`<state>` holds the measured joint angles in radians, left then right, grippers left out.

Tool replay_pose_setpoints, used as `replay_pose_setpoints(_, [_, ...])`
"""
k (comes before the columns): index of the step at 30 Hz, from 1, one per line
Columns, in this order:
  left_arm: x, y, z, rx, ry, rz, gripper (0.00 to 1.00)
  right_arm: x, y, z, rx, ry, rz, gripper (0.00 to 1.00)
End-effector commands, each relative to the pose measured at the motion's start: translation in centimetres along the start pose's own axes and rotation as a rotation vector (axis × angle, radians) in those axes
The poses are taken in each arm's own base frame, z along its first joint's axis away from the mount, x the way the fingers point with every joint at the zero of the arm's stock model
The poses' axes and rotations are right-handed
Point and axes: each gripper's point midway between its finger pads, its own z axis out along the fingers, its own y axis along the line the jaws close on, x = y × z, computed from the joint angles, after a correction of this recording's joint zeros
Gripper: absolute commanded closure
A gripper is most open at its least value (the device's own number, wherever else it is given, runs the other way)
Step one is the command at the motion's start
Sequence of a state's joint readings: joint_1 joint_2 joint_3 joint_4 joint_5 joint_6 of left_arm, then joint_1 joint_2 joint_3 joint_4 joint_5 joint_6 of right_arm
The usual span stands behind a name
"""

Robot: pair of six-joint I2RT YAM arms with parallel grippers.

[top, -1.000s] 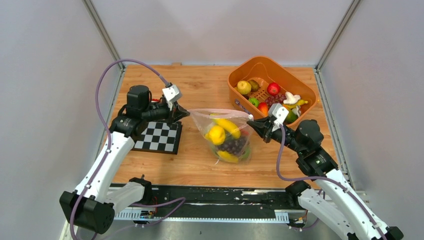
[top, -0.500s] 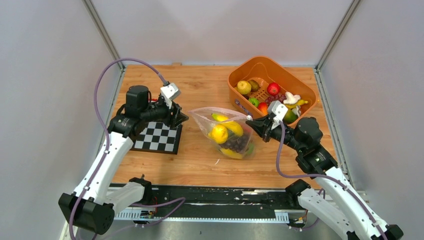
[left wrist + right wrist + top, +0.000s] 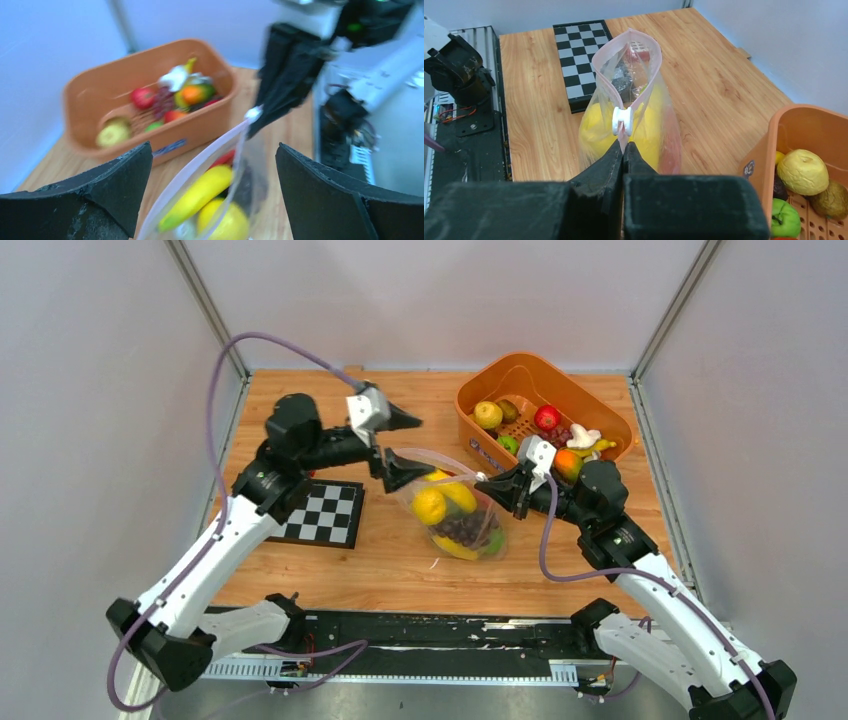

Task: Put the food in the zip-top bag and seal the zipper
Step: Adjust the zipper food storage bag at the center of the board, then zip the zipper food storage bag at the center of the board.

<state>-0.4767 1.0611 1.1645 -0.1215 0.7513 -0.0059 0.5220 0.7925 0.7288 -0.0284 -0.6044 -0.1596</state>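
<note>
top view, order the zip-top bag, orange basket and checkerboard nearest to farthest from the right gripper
1. zip-top bag, held by the right gripper, at its tip
2. orange basket, just behind it on the right
3. checkerboard, far left

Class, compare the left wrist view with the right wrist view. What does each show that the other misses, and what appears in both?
Only the left wrist view: the left tool, its jaws wide open at either side of the picture, and the right tool seen from in front, shut on the end of the zip-top bag. Only the right wrist view: the checkerboard, and the zipper as a whole loop around the open mouth. Both: the bag with yellow food inside, and the orange basket of fruit.
</note>
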Motion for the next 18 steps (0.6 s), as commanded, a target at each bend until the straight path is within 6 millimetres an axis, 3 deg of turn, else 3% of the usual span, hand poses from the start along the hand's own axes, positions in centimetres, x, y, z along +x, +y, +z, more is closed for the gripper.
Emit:
replay_pose_setpoints(1, [-1.2,-4.4,4.1,0.197,0.005,0.155,0.01,-3.9,0.9,-0.2,-0.065,-0.091,-0.084,1.0])
replay_pose_setpoints(4, [-1.0,-5.5,5.7,0.27,-0.001,0.165,0.05,-3.4,1.3,-0.5,-0.08,-0.069,-0.08,1.0])
replay_pose_setpoints(9, [0.4,-7.3,6.9,0.38,0.048,0.238,0.19,-3.5,1.4,-0.8,-0.081,-0.069,-0.086,1.0])
replay_pose_setpoints(18, [3.1,-7.9,9.0,0.4,0.119,0.261,0.39,-3.4,1.5,-0.7,-0.088,-0.062,-0.088,1.0])
